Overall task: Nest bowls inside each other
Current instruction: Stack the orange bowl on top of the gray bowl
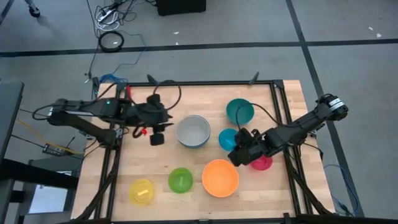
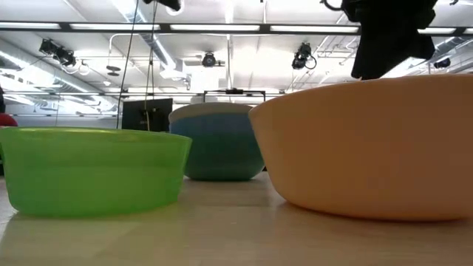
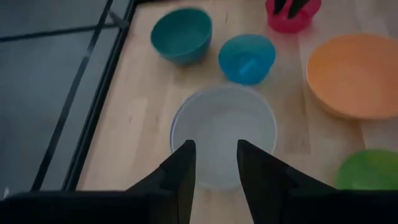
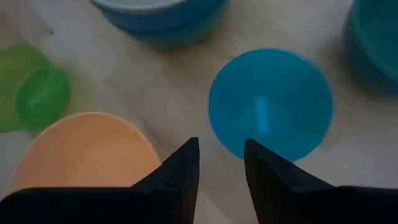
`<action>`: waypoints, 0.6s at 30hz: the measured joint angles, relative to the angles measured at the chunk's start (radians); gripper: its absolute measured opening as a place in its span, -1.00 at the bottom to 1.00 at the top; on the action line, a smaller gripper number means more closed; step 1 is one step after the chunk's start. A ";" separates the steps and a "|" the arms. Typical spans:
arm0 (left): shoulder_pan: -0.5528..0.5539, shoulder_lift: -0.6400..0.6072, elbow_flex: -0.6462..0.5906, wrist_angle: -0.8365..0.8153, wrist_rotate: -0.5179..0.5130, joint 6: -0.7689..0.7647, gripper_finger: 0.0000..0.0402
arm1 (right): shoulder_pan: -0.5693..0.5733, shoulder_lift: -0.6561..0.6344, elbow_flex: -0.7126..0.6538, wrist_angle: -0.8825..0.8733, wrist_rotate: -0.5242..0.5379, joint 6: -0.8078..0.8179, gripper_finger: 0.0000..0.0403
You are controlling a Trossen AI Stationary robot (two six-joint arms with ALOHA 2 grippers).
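Several bowls stand apart, upright on their bases, on the wooden table. A white-grey bowl (image 1: 193, 130) with a blue outer wall (image 2: 218, 151) is in the middle. A teal bowl (image 1: 239, 111) is behind it, with a cyan bowl (image 1: 227, 138) and a pink-red bowl (image 1: 262, 163) to the right. Orange (image 1: 220, 177), lime green (image 1: 180, 180) and yellow (image 1: 142, 191) bowls line the near side. My left gripper (image 3: 216, 152) hangs open above the table, left of the white-grey bowl (image 3: 224, 134). My right gripper (image 4: 221, 149) is open above the near edge of the cyan bowl (image 4: 268, 102), holding nothing.
A black metal frame (image 1: 277, 118) borders the table's far, left and right sides. Cables (image 1: 112, 81) lie behind the far left corner. Bare wood (image 1: 155, 165) shows between the white-grey bowl and the near row.
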 joint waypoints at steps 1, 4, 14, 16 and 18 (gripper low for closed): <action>0.000 -0.007 0.000 -0.015 -0.001 -0.011 -0.37 | 0.000 -0.001 -0.008 0.022 -0.014 0.000 -0.43; 0.000 -0.030 0.000 -0.059 -0.002 -0.037 -0.37 | 0.000 -0.001 -0.026 0.071 -0.045 -0.040 -0.43; -0.027 -0.078 0.000 -0.144 -0.002 -0.117 -0.37 | 0.049 -0.001 -0.030 0.166 0.007 -0.181 -0.44; -0.040 -0.089 0.000 -0.158 -0.002 -0.131 -0.37 | 0.054 -0.001 -0.030 0.166 -0.012 -0.181 -0.44; -0.048 -0.101 0.000 -0.180 -0.003 -0.153 -0.37 | 0.056 -0.001 -0.030 0.165 -0.053 -0.177 -0.43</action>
